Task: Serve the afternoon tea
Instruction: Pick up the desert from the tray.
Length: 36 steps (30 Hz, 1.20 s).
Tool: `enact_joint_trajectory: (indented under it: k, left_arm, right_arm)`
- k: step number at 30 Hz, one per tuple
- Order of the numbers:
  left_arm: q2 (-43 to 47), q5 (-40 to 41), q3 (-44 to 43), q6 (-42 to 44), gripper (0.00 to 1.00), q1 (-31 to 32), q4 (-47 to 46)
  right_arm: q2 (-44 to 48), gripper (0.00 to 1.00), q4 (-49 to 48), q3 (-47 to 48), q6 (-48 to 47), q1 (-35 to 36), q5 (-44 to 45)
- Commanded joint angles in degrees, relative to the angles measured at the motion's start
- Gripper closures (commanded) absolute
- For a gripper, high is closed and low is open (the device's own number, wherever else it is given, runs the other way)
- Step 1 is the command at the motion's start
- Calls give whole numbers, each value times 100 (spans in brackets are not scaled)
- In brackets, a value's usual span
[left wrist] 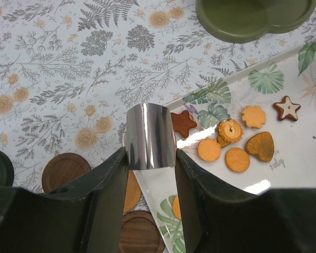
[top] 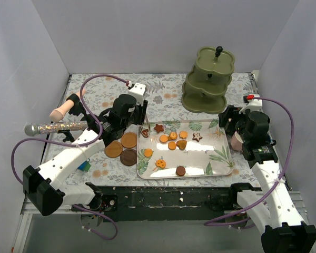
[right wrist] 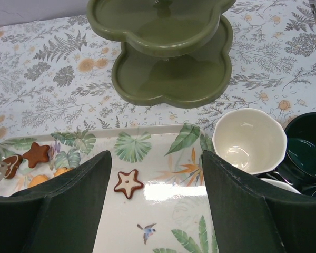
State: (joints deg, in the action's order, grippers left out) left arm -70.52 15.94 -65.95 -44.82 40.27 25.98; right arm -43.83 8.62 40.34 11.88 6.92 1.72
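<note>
Stand (top: 205,88) upright, knob (top: 218,51) up; left claw (left wrist: 150,156) pinches metal tongs (left wrist: 150,132); right claw (right wrist: 157,158) wide, empty.

Robotics lab test booth; plain white walls (top: 147,37) box in a floral-clothed table (top: 168,95); cabled robot arms (top: 68,158) bolted to its near edge.

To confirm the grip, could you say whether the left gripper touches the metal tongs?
Touching: left wrist view shows the left gripper clamped on metal tongs.
</note>
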Motion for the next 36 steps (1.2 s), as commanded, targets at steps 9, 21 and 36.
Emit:
enact_joint_trajectory:
  k: [9, 21, 36]
  left_arm:
    - [-172, 181, 135, 158, 60, 7, -567]
    - [-181, 146, 408, 167, 58, -63, -778]
    - [-173, -39, 540, 114, 63, -195, -866]
  right_arm:
    - [68, 23, -150, -52, -19, -6, 48]
    - [68, 23, -142, -35, -19, 2, 31]
    - [68, 23, -133, -35, -28, -6, 31]
